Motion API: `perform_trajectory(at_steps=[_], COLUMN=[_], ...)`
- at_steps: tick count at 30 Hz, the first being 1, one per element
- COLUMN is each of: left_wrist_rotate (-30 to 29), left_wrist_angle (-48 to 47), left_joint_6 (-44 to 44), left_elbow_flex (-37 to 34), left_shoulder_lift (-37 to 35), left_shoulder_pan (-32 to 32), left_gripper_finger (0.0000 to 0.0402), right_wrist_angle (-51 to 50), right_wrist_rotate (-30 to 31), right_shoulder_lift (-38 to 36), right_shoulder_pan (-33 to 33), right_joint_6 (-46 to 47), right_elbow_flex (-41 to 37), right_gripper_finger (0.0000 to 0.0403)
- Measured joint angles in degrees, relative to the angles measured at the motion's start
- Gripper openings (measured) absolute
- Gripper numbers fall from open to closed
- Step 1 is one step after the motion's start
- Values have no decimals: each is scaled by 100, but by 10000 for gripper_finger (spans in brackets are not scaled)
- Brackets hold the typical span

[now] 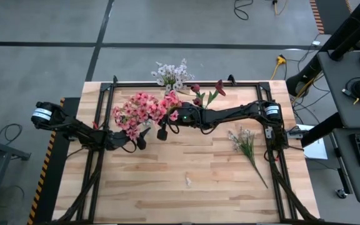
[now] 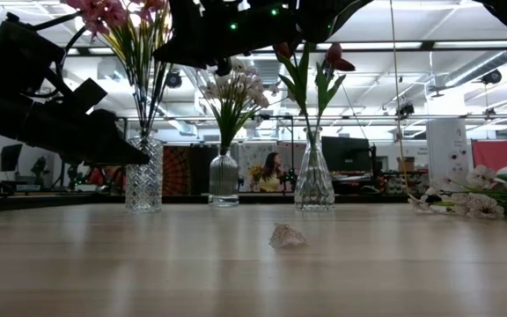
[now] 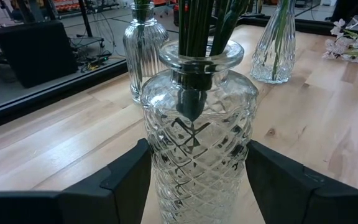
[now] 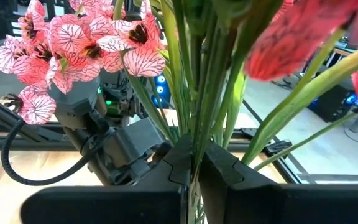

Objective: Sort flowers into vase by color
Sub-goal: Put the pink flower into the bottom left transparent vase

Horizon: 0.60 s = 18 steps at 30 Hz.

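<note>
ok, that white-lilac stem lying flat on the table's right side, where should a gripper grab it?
Take the white-lilac stem by the bare green stalk below the leaves, coming straight down with fingers across it. It lies flat, blossoms toward the table's far edge, stalk end clear of everything.

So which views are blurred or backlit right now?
Right wrist view: the nearest pink blossom is out of focus. Low view: arms and pink bunch are dark against bright ceiling lights. Left wrist view: diamond-cut vase is sharp.

Pink flowers [image 1: 141, 109], white [image 1: 170, 74] and red [image 1: 208, 94] stand in vases (one white stem [image 1: 249, 147] lies flat).
</note>
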Motion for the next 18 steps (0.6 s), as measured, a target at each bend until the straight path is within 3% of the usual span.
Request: perform_trajectory(at_steps=[18], left_wrist_rotate=[35], left_wrist_angle=[9], left_joint_6=[42], left_elbow_flex=[2], left_shoulder_lift=[0], left_shoulder_pan=[-2], left_gripper_finger=[223], right_wrist_angle=[-15], right_wrist_rotate=[-248], right_shoulder_lift=[2], right_shoulder_pan=[-19], right_joint_6=[-37], right_elbow_flex=[0], right_gripper_finger=[13])
